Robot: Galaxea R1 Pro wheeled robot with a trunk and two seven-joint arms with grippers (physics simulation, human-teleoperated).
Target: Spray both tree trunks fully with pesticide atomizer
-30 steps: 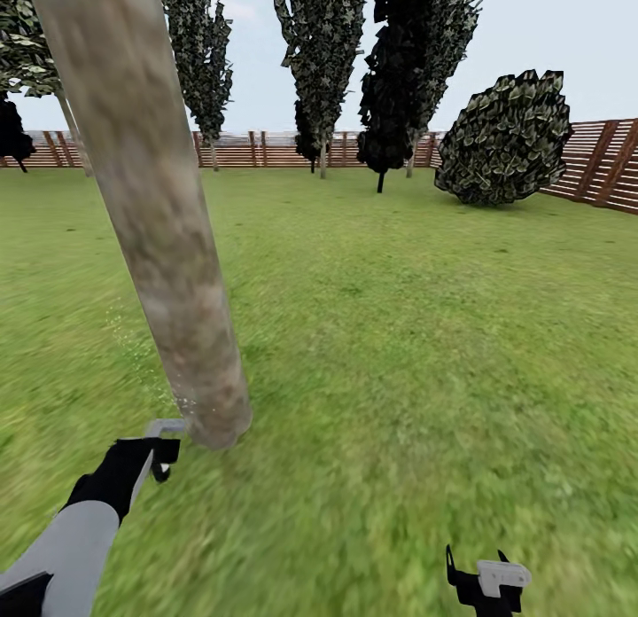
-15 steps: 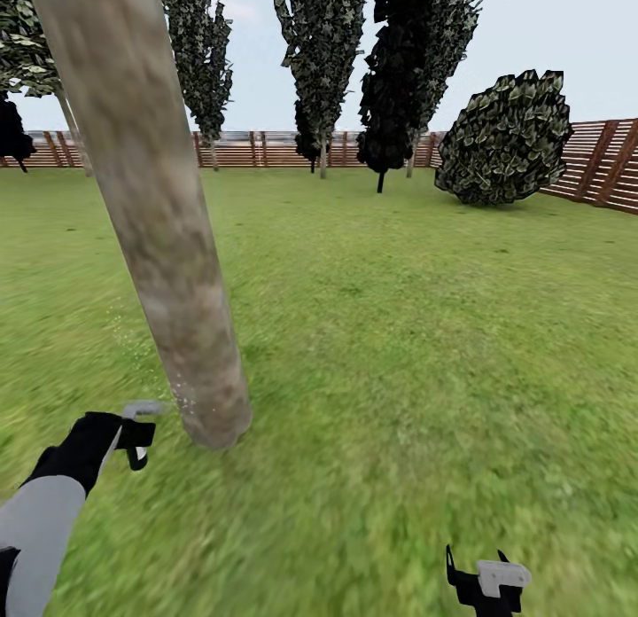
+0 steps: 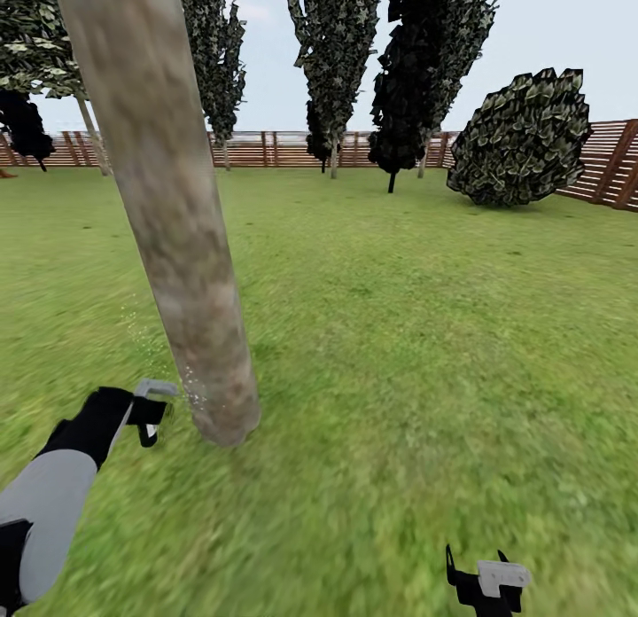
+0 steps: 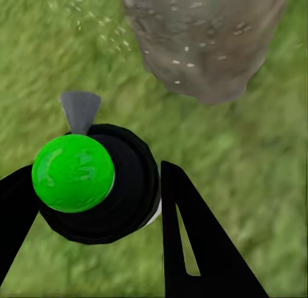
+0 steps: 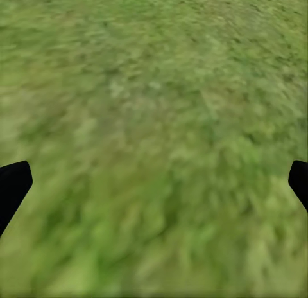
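The left gripper (image 3: 144, 413) clamps its black fingers (image 4: 192, 246) around the dark cylindrical pesticide atomizer (image 4: 106, 185), green-domed on top, just left of the thick mottled grey-brown tree trunk (image 3: 177, 236), while the right gripper (image 3: 483, 586) hangs spread wide over blurry green grass (image 5: 160, 137) near right.

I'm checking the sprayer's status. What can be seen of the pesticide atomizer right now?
The pesticide atomizer is a dark round-bodied cylinder seen from above in the left wrist view, with a bright green dot on top and a grey nozzle pointing toward the tree trunk. It sits clamped between the black fingers of the left gripper, low beside the trunk's base. Pale specks dot the bark and the air nearby.
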